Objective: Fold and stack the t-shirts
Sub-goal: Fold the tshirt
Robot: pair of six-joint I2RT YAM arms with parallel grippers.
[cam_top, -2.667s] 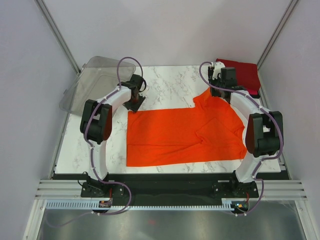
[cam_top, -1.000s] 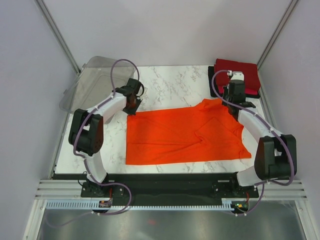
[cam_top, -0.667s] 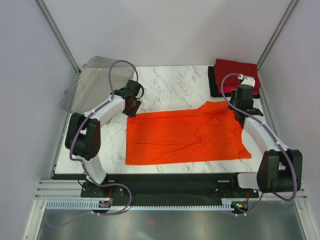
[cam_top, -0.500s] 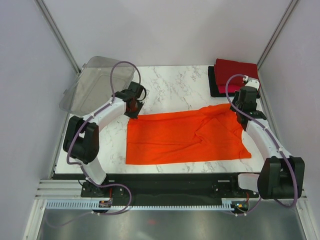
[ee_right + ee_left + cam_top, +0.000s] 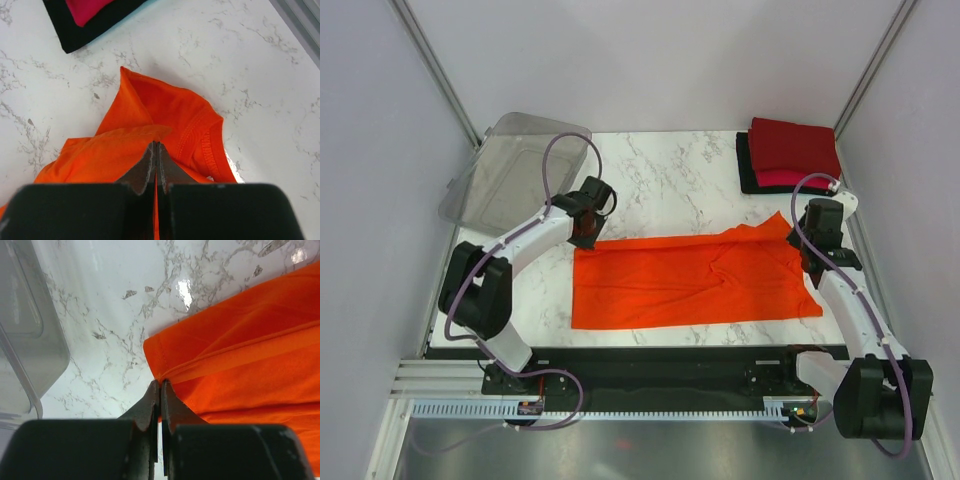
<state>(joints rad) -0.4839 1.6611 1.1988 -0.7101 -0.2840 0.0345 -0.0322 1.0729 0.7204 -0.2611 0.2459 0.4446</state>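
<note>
Orange shirt (image 5: pixel 695 283): spread flat as a wide band across the lower middle of the top view; long lower edge straight and close along the table's near edge; upper edge straight at left, rising to a rumpled peak at right
Left gripper (image 5: pixel 160 387): jaws together, pinching the hem at the orange shirt's upper-left corner; doubled layers of cloth show just right of the tips
Right gripper (image 5: pixel 155 147): jaws together, clamped on a fold of the orange shirt beside its stitched collar, at the shirt's upper-right end
Stack (image 5: pixel 788 158): upper right corner of the table, edges not lined up
Dark red shirt (image 5: pixel 795 145): top of the stack, folded to a rectangle
Pink shirt (image 5: pixel 785 178): under the dark red one, only its lower edge showing
Black shirt (image 5: pixel 747 165): bottom of the stack, showing along the left and lower edges
Bin (image 5: pixel 510 175): clear plastic, upper left of the top view, its outer side reaching past the table's left edge; near the left gripper, not touching it
Table (image 5: pixel 660 170): white marble; bare in the upper middle between bin and stack; a bare strip left of the orange shirt; a bare gap between the shirt's peak and the stack; only a thin margin below the shirt
Rail (image 5: pixel 300 20): metal, just past the table's right edge, upper right of the right wrist view
</note>
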